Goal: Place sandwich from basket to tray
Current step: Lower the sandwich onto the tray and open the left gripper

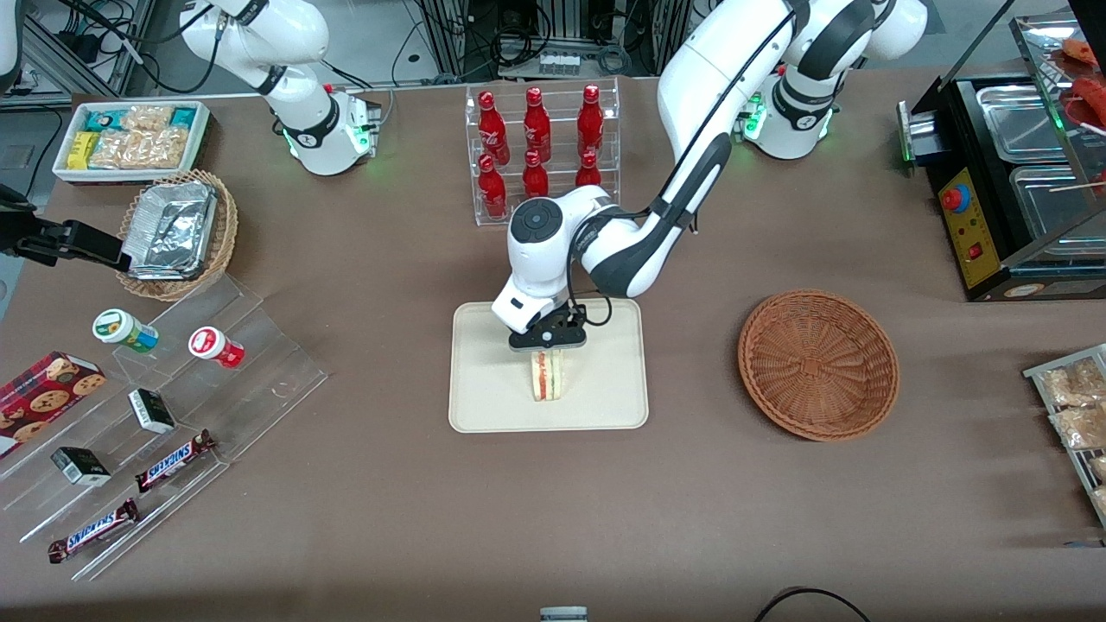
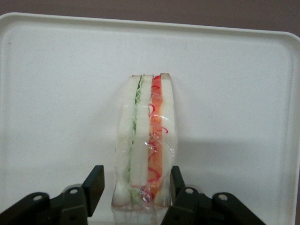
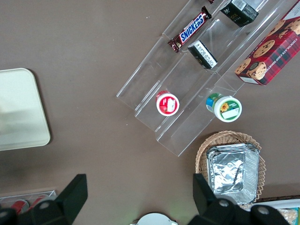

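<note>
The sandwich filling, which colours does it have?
Green and red layers in the sandwich, clearest in the left wrist view.

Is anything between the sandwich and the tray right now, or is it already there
Nothing visible is in the way. The sandwich already stands on edge on the tray, and the gripper is right over it, its fingers open on either side. The basket lies empty.

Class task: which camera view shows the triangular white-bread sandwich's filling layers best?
The left wrist view: the triangular white-bread sandwich fills it, between the gripper fingers, green and red layers distinct. The front view shows it small; the right wrist view misses it.
</note>
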